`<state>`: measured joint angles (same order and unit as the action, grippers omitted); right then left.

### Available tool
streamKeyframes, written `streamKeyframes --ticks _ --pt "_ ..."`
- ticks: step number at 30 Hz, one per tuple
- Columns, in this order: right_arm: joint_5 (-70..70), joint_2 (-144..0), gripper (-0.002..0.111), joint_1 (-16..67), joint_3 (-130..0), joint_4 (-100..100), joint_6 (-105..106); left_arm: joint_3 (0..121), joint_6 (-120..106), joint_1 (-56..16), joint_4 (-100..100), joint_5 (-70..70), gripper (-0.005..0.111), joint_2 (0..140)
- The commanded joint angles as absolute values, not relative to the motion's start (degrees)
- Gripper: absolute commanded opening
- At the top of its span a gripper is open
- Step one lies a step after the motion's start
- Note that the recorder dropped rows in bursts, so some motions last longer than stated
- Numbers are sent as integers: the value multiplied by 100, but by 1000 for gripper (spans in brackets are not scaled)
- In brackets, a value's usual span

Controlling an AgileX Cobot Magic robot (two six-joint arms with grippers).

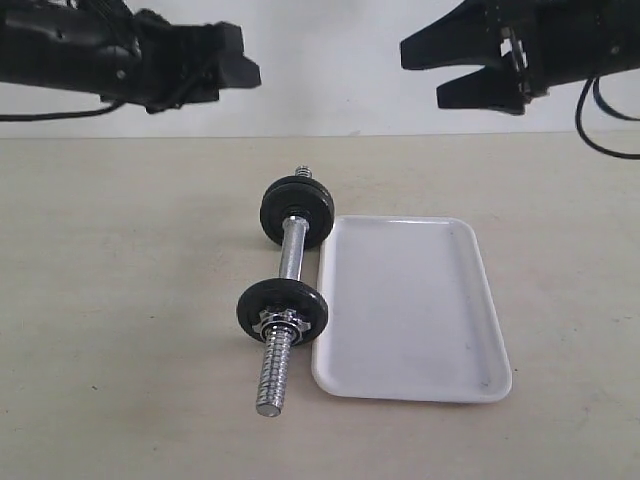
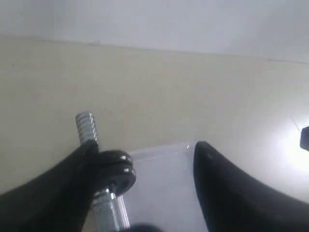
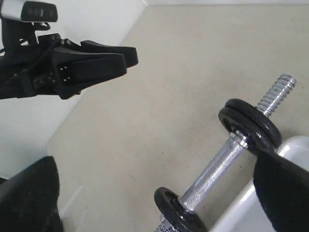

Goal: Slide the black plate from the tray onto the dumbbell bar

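Round black iron plates [image 1: 283, 308] sit on the chrome dumbbell bar [image 1: 292, 255], so we'd park the half-open left pincer [image 1: 248, 68] and wide-open right pincer [image 1: 422, 75], both empty, well clear.

The left arm [image 1: 70, 45] extends from the left, high over the far edge of the worktop [image 1: 120, 300]. Its black left gripper [image 1: 238, 68] points toward the middle, fingers [image 2: 227, 188] parted. The right arm [image 1: 580, 40] extends from the right at about the same height, facing it. The right gripper [image 1: 437, 72] has its jaws spread wide, one above the other. The two grippers are well apart.
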<state>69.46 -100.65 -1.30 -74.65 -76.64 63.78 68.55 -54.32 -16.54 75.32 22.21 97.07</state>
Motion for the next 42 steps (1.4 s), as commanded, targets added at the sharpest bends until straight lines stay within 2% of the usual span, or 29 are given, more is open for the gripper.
streamKeyframes --ticks 1,6,17,21,26,28,31,32,34,37,38,39,42 --pt "6996 -9222 103 -421 -7497 -7592 6486 6874 -6099 -1586 7557 2448 55 8756" --pt "6996 -7860 103 -842 -7497 -7567 6486 6874 -7031 -1586 7557 3043 55 7197" --pt "6996 -4801 103 -857 -7406 -6641 5230 6821 -6575 -1586 6802 4718 55 4595" --pt "6996 -3210 103 -857 -7379 -6312 4910 6325 -6561 -1586 6802 5152 55 3572" --pt "6996 -2179 103 -793 -7379 -5551 4808 5900 -6558 -1586 6814 5299 54 2468" --pt "6996 -2072 103 -658 -7379 -5318 4952 5890 -6497 -1586 6803 5389 41 2130" --pt "6996 -2063 100 -520 -7379 -5162 4937 5890 -6497 -1586 6803 5640 11 1916" --pt "6996 -2063 95 -468 -7379 -5164 4900 5890 -6497 -1586 6803 5713 5 1862" --pt "6996 -2063 78 -372 -7379 -5164 4864 5890 -6513 -1586 6803 5808 5 1834" --pt "6996 -2063 31 -227 -7379 -5195 4789 5890 -6384 -1586 6803 5884 5 1834" --pt "6996 -2063 11 -191 -7379 -5195 4696 5890 -6384 -1586 6803 5909 5 1834" --pt "6996 -2063 1 -141 -7379 -5205 4515 5890 -6384 -1586 6813 5949 5 1834" --pt "6996 -2063 1 4 -7379 -5219 4214 5890 -6271 -1586 6824 6052 5 1834"
